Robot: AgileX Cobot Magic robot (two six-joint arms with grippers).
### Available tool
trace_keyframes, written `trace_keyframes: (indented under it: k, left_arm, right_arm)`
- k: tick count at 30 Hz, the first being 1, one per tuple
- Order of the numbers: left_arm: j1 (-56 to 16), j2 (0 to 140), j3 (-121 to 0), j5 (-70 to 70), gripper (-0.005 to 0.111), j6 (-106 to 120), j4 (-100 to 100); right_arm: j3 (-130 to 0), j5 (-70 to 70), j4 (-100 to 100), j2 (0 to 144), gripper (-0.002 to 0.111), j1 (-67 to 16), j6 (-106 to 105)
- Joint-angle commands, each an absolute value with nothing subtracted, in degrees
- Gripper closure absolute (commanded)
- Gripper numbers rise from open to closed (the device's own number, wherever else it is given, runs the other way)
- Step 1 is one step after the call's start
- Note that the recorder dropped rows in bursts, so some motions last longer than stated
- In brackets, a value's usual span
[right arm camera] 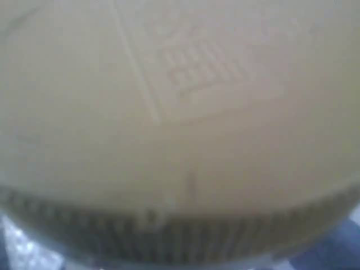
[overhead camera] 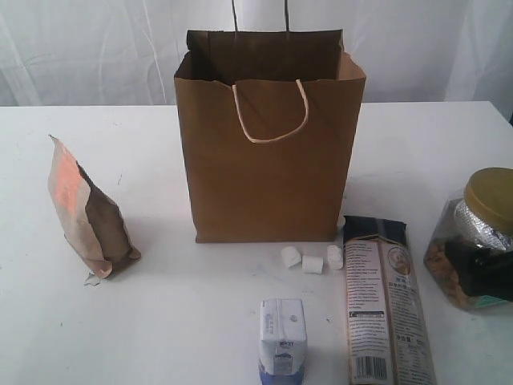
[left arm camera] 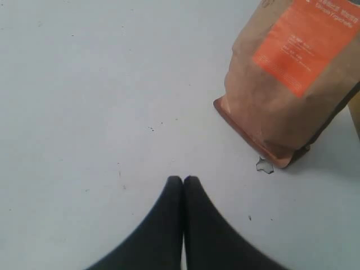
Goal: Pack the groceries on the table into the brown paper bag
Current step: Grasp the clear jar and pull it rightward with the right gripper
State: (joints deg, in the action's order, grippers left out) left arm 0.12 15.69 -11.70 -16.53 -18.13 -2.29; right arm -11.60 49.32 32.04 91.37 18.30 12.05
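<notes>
The brown paper bag [overhead camera: 268, 160] stands upright and open at the middle back of the table [overhead camera: 176, 321]. Left of it stands a brown-orange pouch [overhead camera: 84, 212]. My left gripper [left arm camera: 183, 180] is shut and empty above bare tabletop, a short way from the pouch [left arm camera: 287, 79]. In front of the bag lie three marshmallows [overhead camera: 312, 261], a white-blue carton [overhead camera: 282, 333] and a long dark-topped packet [overhead camera: 386, 305]. The gold-lidded jar [overhead camera: 473, 241] stands at the right edge. Its lid [right arm camera: 180, 101] fills the blurred right wrist view and hides my right gripper's jaws. A black shape [overhead camera: 481, 269] lies across the jar's side.
White curtains hang behind the table. Something silvery [overhead camera: 477, 220] shows at the jar's shoulder under the lid. A small clear scrap [left arm camera: 264, 166] lies at the pouch's foot. Bare tabletop lies between the pouch and the carton.
</notes>
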Motion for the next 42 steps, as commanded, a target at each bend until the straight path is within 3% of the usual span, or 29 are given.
trace_keyframes:
  k: [1, 7, 9, 17, 24, 31, 37, 42]
  left_arm:
    - [-0.16, 15.4, -11.37, -16.22, 0.107, -17.94, -2.2]
    - [-0.16, 15.4, -11.37, -16.22, 0.107, -17.94, -2.2]
    - [-0.16, 15.4, -11.37, -16.22, 0.107, -17.94, -2.2]
    - [-0.16, 15.4, -11.37, -16.22, 0.107, -17.94, -2.2]
    - [-0.16, 15.4, -11.37, -16.33, 0.107, -17.94, -2.2]
    - [-0.16, 15.4, -11.37, -16.33, 0.107, -17.94, -2.2]
    - [-0.16, 15.4, -11.37, -16.34, 0.107, -15.45, -2.2]
    - [-0.16, 15.4, -11.37, -16.6, 0.107, -15.02, -2.2]
  right_arm:
    - [-12.06, 48.52, 29.43, 91.54, 0.047, 18.32, 11.65]
    - [-12.06, 50.3, 29.43, 91.54, 0.099, 18.32, 11.65]
    - [-12.06, 54.07, 29.55, 91.54, 0.107, 18.32, 12.97]
    - [-12.06, 51.48, 30.25, 89.92, 0.108, 18.32, 23.15]
    - [-12.19, 47.81, 30.57, 75.42, 0.108, 18.32, 23.15]
    - [-14.28, 26.02, 31.13, 66.02, 0.108, 18.32, 32.4]
    - [-20.7, 26.93, 56.52, 59.04, 0.108, 18.32, 58.45]
    - [-31.33, 27.34, 80.41, 61.47, 0.108, 18.32, 79.33]
